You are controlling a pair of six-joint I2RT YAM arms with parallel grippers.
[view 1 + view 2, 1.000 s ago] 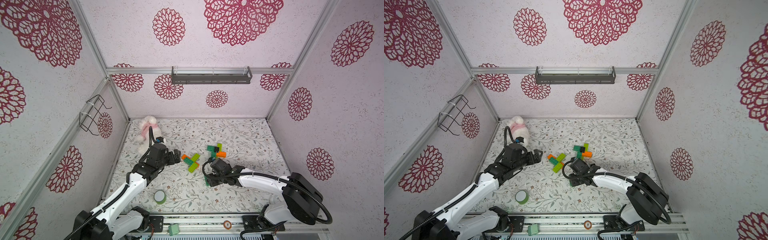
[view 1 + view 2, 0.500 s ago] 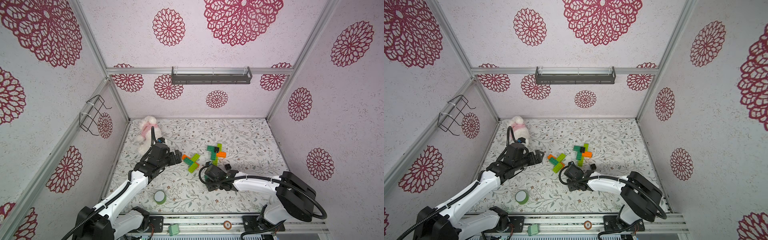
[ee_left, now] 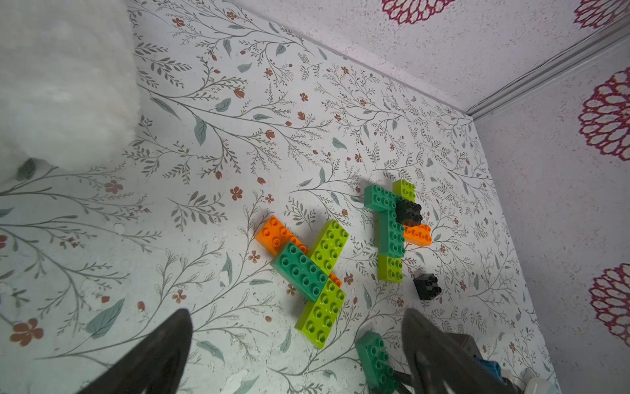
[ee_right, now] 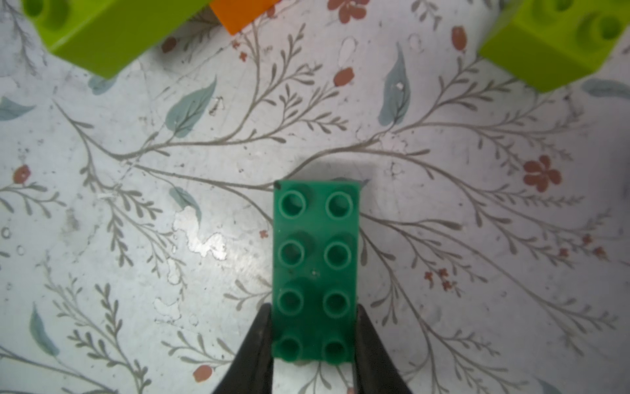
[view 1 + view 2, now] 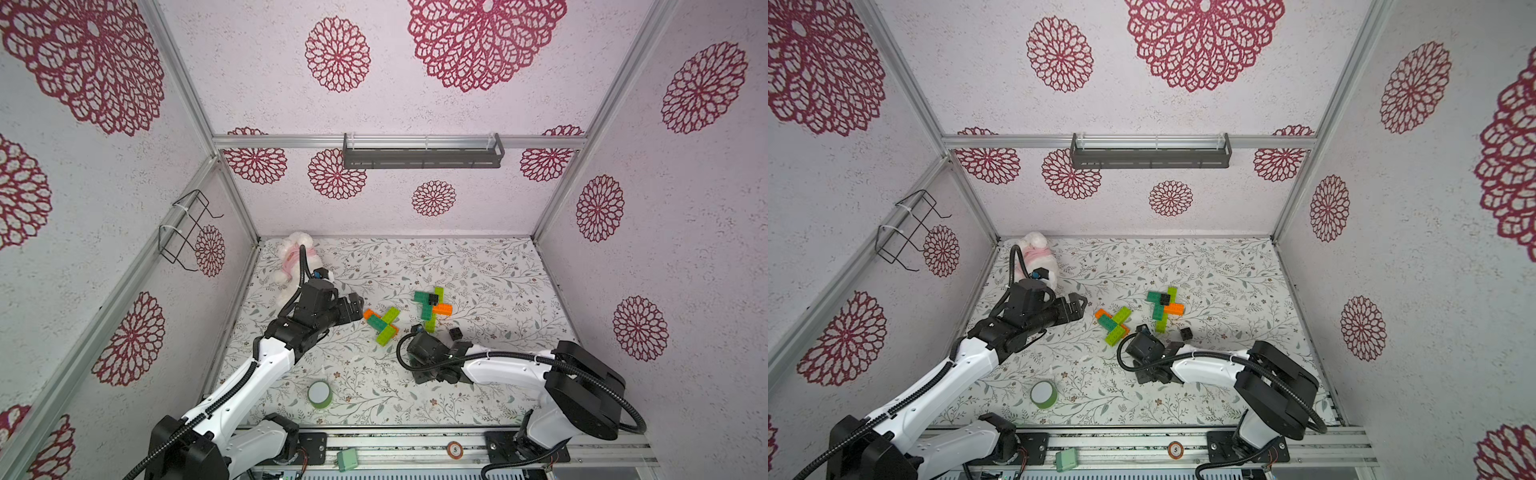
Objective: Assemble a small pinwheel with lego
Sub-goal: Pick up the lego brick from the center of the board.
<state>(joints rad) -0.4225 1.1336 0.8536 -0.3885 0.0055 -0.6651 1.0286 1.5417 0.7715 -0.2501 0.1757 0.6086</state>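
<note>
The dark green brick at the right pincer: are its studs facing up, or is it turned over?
Studs up. The right wrist view shows eight round studs on the dark green brick, facing the camera.

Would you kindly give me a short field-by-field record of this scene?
left gripper: open, empty
right gripper: shut on dark green brick, studs up
four-brick cluster: orange, dark green, two lime, stacked
capped cluster: green, lime, orange bricks under top black brick
loose black brick: on table beside capped cluster
others: tape roll, plush toy
</note>
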